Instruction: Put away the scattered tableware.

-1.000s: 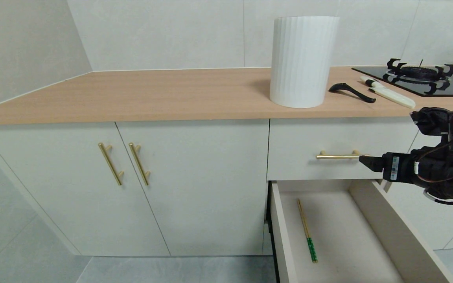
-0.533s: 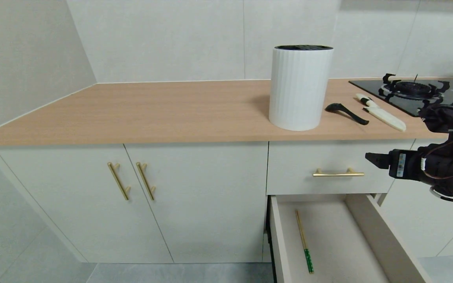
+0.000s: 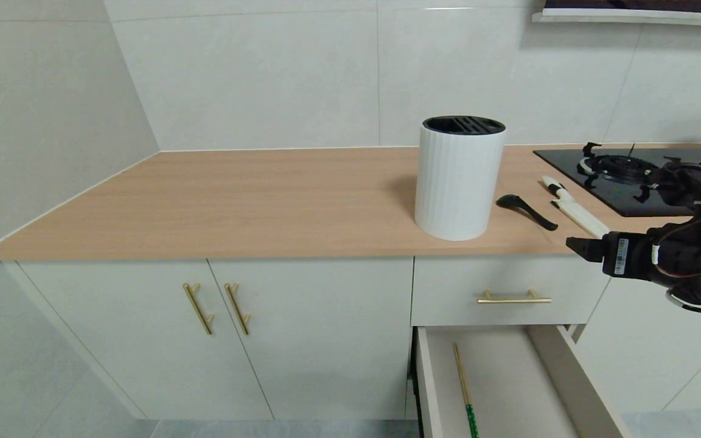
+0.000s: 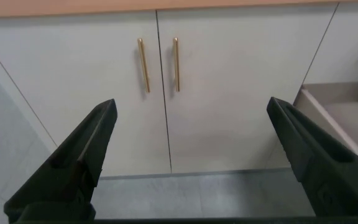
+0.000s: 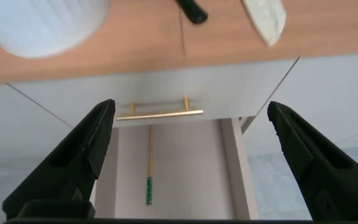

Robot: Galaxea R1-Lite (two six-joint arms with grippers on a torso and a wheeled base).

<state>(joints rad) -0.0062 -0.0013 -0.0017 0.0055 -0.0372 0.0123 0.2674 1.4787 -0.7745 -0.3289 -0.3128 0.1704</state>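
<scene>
1. Before the cupboard doors (image 4: pixel 166 93), the left gripper (image 4: pixel 190 104) hangs spread wide, empty.
2. White holder (image 3: pixel 459 179) on the counter (image 3: pixel 265 201); at its three o'clock, a black spoon (image 3: pixel 526 210), then a white knife (image 3: pixel 572 208).
3. At the holder's six o'clock, chopsticks (image 3: pixel 463 389) lie in the open drawer (image 3: pixel 428 383).
4. Right gripper (image 5: pixel 190 107), splayed and empty, at the knife's six o'clock.
</scene>
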